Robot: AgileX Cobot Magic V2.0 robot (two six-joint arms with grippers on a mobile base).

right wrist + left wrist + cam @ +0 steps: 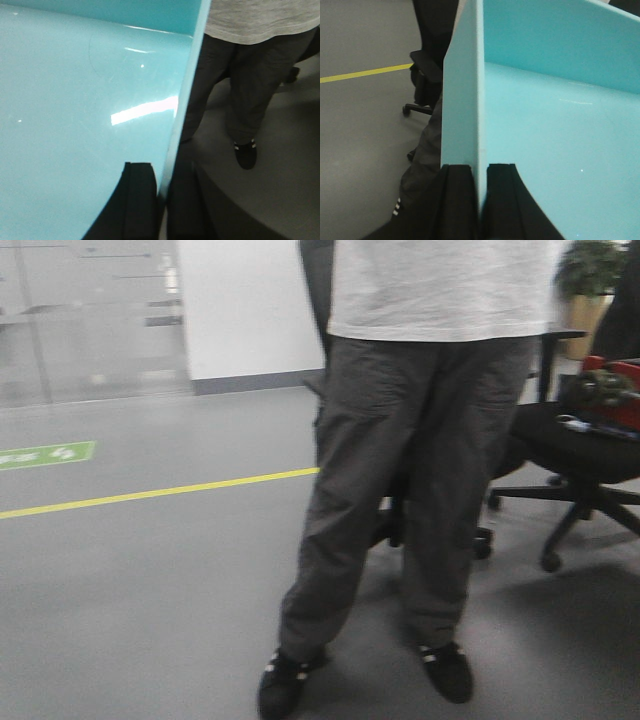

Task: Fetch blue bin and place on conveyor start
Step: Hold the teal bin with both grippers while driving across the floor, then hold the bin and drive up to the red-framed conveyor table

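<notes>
The pale turquoise blue bin (560, 125) fills both wrist views, held up off the grey floor. My left gripper (480, 167) is shut on the bin's left wall, one black finger outside and one inside. My right gripper (162, 172) is shut on the blue bin (75, 110) at its right wall in the same way. The bin's inside is bare and glossy. The conveyor start is out of view. Neither gripper nor the bin shows in the front view.
A person (420, 440) in grey trousers and black shoes stands close in front, legs also showing beyond the bin (250, 90). Black office chairs (580, 450) stand at the right and behind. A yellow floor line (150, 493) crosses the grey floor at left.
</notes>
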